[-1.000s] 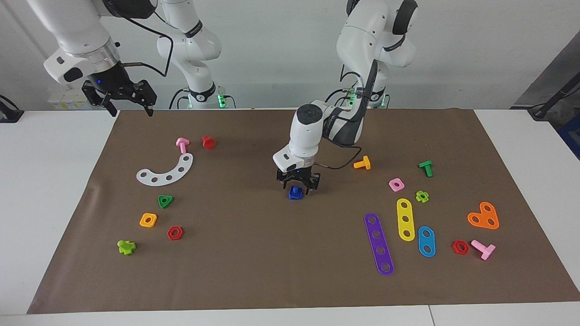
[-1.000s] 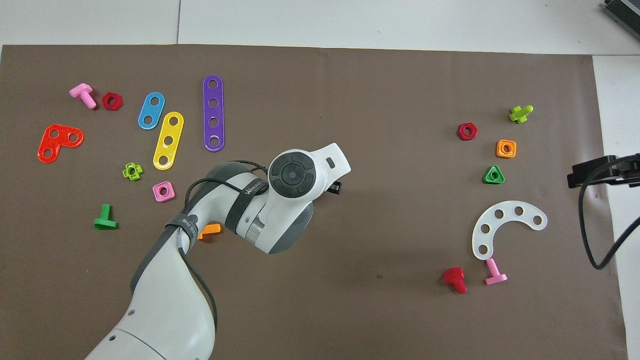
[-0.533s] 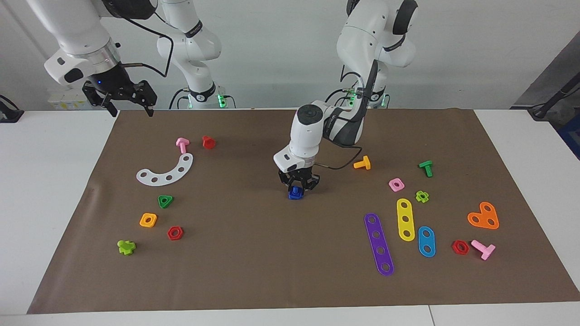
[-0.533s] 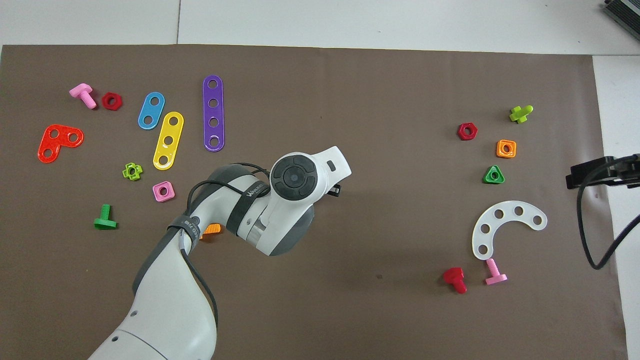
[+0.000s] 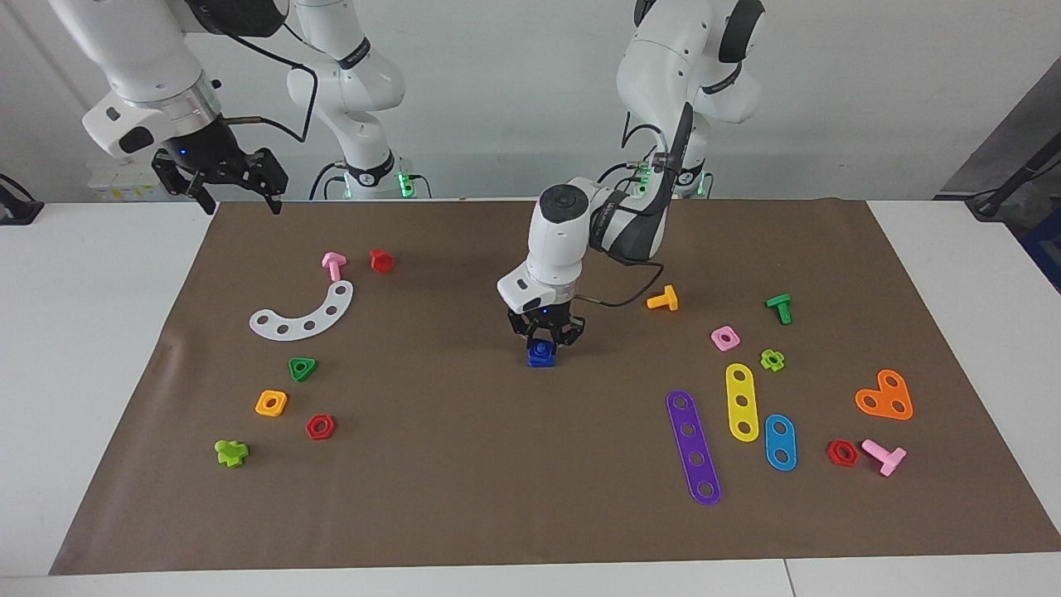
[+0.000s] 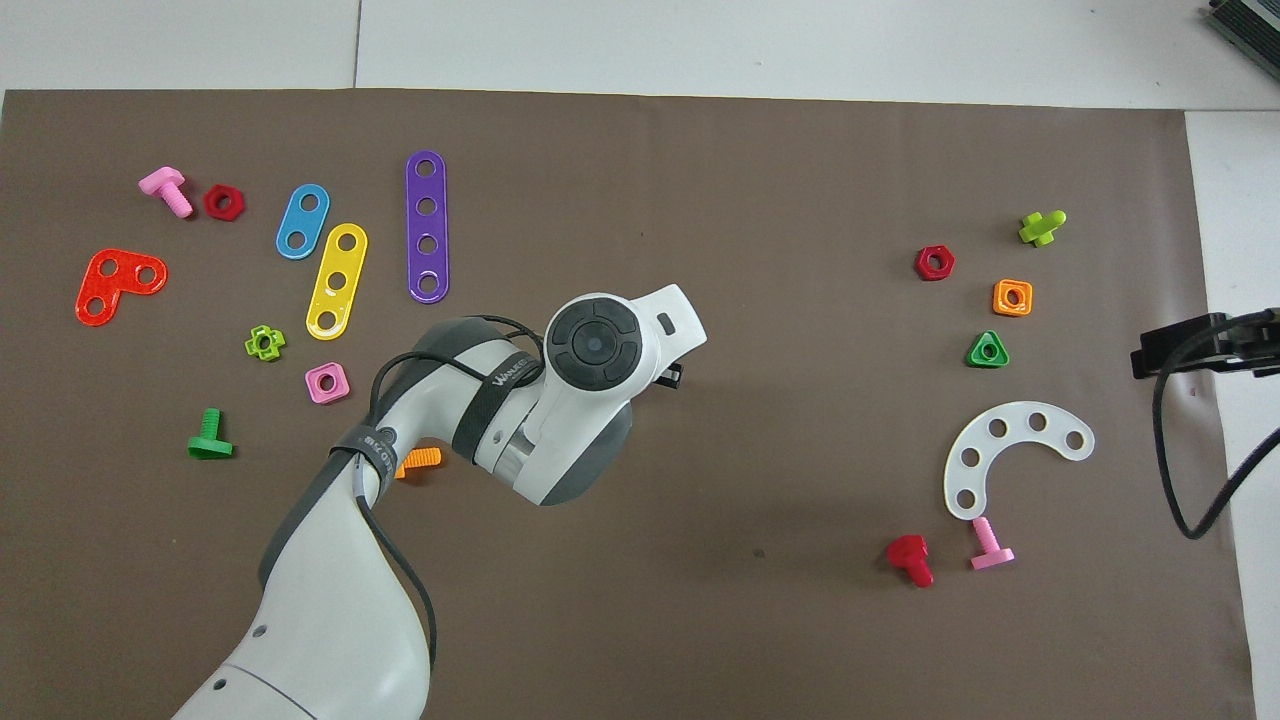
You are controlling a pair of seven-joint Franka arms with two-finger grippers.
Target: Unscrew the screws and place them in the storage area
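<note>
Your left gripper [image 5: 543, 338] is down at mid-mat, fingertips clamped on the dark-blue screw [image 5: 542, 351], which sits upright on what looks like a blue nut [image 5: 540, 360] resting on the brown paper mat [image 5: 464, 464]. From overhead the wrist hides both. Step in hand, I'd say: grip made, unscrewing about to start. Next move calls for twisting the screw while the nut stays put, then opening the fingers and leaving it at mid-mat. The storage area [image 5: 365, 348] at the right arm's end of the table is bare mat beside the white curved strip [image 5: 304, 314], green nut [image 5: 302, 368] and orange nut [image 5: 271, 403]. Your right gripper [image 5: 222, 179] waits raised over the middle of the mat's edge on its own side, fingers apart. Past that: white tabletop [image 5: 91, 332], plain pale wall [image 5: 497, 83].
</note>
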